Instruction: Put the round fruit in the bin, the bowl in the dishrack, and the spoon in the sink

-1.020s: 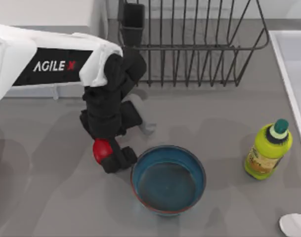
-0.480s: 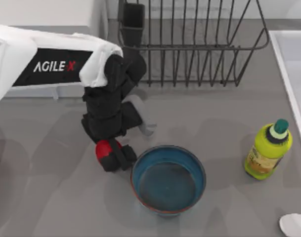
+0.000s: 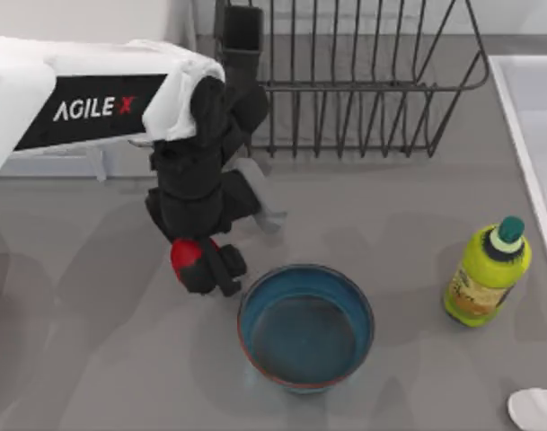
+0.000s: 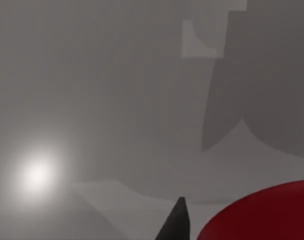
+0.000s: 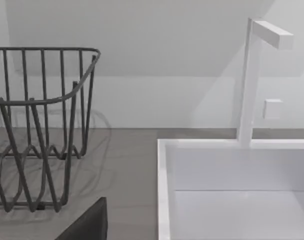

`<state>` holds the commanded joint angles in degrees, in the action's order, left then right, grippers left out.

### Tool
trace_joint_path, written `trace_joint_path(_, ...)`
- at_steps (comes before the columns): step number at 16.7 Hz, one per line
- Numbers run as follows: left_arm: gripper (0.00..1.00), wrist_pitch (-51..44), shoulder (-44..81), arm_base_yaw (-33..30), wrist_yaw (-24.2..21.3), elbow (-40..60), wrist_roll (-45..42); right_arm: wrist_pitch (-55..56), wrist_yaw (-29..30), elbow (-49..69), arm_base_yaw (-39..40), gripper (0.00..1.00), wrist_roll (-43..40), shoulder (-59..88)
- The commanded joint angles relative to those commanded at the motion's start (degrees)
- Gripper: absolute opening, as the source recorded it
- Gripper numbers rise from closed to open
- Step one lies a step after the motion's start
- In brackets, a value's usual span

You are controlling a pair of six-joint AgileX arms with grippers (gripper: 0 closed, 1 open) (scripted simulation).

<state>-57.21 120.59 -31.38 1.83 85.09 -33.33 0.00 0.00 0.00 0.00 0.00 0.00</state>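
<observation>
While the top view takes in most of the grey table [image 3: 93, 359], each wrist view adds something it lacks. One dishrack [image 3: 345, 81] stands at the far side, with a dark cutlery cup [image 3: 242, 36] at its left corner; the right wrist view shows the same rack's [image 5: 37, 130] end from the side. One sink [image 3: 533, 135] lies at the right edge of the table; from above I see just its white rim and a strip of basin, but the right wrist view shows its inner wall [image 5: 236, 175] and an upright white faucet [image 5: 251, 80] behind it. My left arm [image 3: 84, 108] reaches in from the left, and its gripper [image 3: 201, 265] hangs over the table just left of the bowl, clamped on the fruit [image 3: 185, 254]. One blue bowl [image 3: 305, 327] sits near the middle of the table, upright, apart from the gripper. One yellow-green bottle [image 3: 486, 274] stands to its right, close to the sink. One white spoon [image 3: 535, 409] lies at the near right corner, partly cut off by the edge. The left wrist view shows the fruit [image 4: 261, 212] large and red beside a dark fingertip [image 4: 175, 222], above bare table. A dark corner [image 5: 87, 222] juts into the right wrist view; whether the right gripper is apart or together I cannot tell.
</observation>
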Motion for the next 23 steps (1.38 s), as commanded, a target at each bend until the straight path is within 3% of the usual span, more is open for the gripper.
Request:
trace_joint_path(6,0.0,-15.01,-4.4,0.03,0.05,9.74,0.28,0.0,0.0,0.0,0.0,1.0,0.0,0.0)
trace_joint_path(14,0.0,-15.76,-5.96,0.44,-0.86,9.97,2.09,0.0,0.0,0.0,0.0,1.0,0.0,0.0)
trace_joint_path(18,0.0,-14.99,-11.0,3.43,-4.98,6.2,13.04,0.0,0.0,0.0,0.0,1.0,0.0,0.0)
trace_joint_path(23,0.0,-14.96,-18.66,13.41,-9.79,-1.43,40.21,0.0,0.0,0.0,0.0,1.0,0.0,0.0)
